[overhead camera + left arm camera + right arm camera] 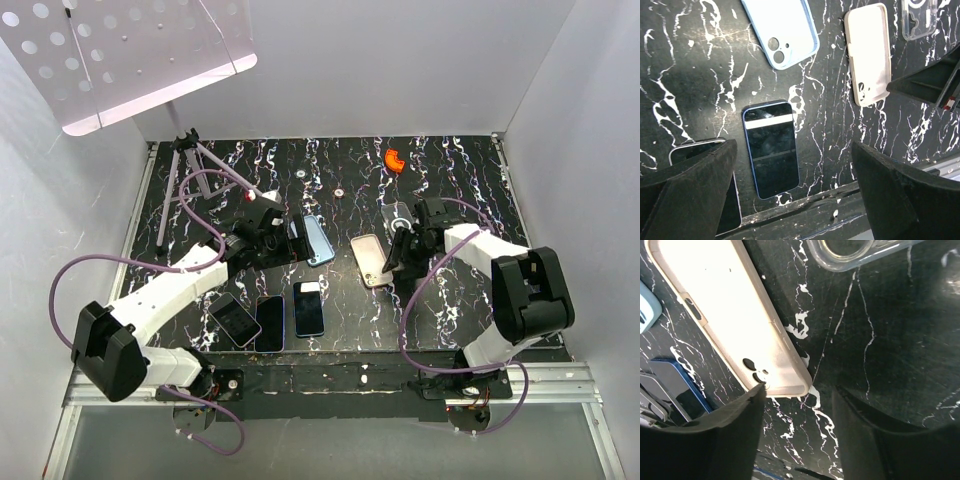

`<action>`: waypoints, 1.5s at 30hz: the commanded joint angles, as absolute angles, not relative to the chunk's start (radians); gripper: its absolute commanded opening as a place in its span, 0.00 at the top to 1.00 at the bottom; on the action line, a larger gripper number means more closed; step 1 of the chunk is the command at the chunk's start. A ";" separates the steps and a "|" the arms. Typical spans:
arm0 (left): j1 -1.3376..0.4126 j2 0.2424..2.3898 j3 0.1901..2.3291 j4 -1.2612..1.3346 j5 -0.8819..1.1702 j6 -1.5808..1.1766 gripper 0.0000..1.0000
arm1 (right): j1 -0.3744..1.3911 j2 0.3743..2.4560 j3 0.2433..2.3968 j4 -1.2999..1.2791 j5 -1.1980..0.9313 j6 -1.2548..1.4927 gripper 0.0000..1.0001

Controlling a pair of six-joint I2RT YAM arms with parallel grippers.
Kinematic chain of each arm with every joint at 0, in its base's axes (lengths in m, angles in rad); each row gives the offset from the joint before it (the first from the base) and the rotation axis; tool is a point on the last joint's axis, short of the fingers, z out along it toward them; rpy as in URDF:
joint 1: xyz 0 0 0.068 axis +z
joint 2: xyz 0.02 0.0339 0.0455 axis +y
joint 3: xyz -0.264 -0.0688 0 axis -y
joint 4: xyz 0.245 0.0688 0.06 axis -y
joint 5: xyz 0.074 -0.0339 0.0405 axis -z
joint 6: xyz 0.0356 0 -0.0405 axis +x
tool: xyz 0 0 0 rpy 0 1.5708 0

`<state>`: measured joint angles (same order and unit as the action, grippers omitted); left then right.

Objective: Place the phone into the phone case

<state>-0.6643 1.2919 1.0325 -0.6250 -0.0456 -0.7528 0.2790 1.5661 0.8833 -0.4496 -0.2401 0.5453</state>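
Note:
Three phones lie in a row near the table's front: one with a pale rim [235, 320], a black one [269, 322] and a blue-edged one [309, 308] [771, 148]. Behind them lie a light blue case [318, 240] [781, 30], a beige case [370, 260] [730, 305] and a clear case [397, 215] [855, 252]. My left gripper [288, 240] [795, 200] hangs open above the blue-edged phone, holding nothing. My right gripper [398, 255] [797, 405] is open at the beige case's camera-hole end, and its left fingertip [757, 390] touches that end.
A small tripod [180, 190] stands at the back left. An orange piece [394, 160] lies at the back right. White walls enclose the marbled black table [450, 180], and a metal rail [330, 380] runs along its front edge.

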 commanded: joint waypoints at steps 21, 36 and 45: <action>-0.664 1.175 1.042 -0.690 -0.120 -0.721 0.02 | 0.603 1.770 1.072 -0.328 -0.297 0.656 0.52; -0.666 1.230 0.996 -0.615 0.051 -0.840 0.02 | 0.514 1.547 1.049 -0.445 -0.288 0.606 0.48; -0.664 1.341 1.018 -0.558 0.107 -0.884 0.00 | 0.287 1.349 0.865 -0.515 -0.265 0.531 0.46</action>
<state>-0.6636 1.3022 0.9974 -0.5926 0.0647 -0.8642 0.3683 1.4189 0.9417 -0.4458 -0.2787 0.5793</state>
